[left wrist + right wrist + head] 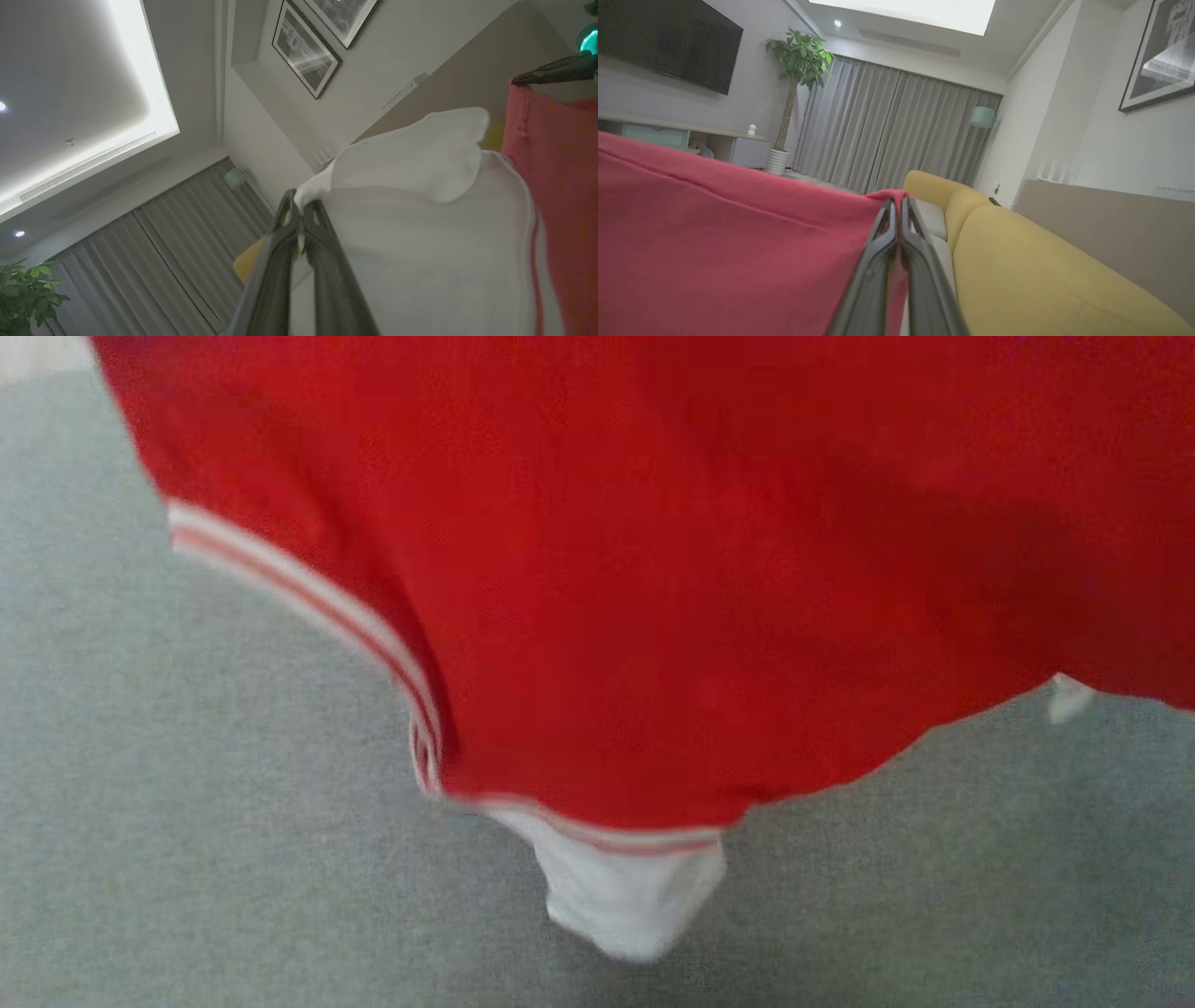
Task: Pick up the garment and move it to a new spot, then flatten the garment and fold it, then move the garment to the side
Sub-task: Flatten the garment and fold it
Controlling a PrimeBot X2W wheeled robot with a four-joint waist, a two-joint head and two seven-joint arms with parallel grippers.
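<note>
The garment (672,569) is red with white parts and red-and-white striped trim; it hangs lifted in the air before the head camera, above a grey surface (187,821). A white part of it (635,896) dangles lowest. In the left wrist view my left gripper (302,210) is shut on a white edge of the garment (420,224), with red cloth further right. The right gripper (899,205) is shut on a corner of the red cloth (714,242), which spreads to the left of the fingers. The other arm's dark fingers (556,72) pinch the red cloth's top edge.
A yellow sofa (1041,261) lies ahead and right of the right gripper. Grey curtains (896,135), a potted plant (798,60), a low cabinet (668,137) and a dark screen (668,44) stand beyond. Framed pictures (306,49) hang on the wall.
</note>
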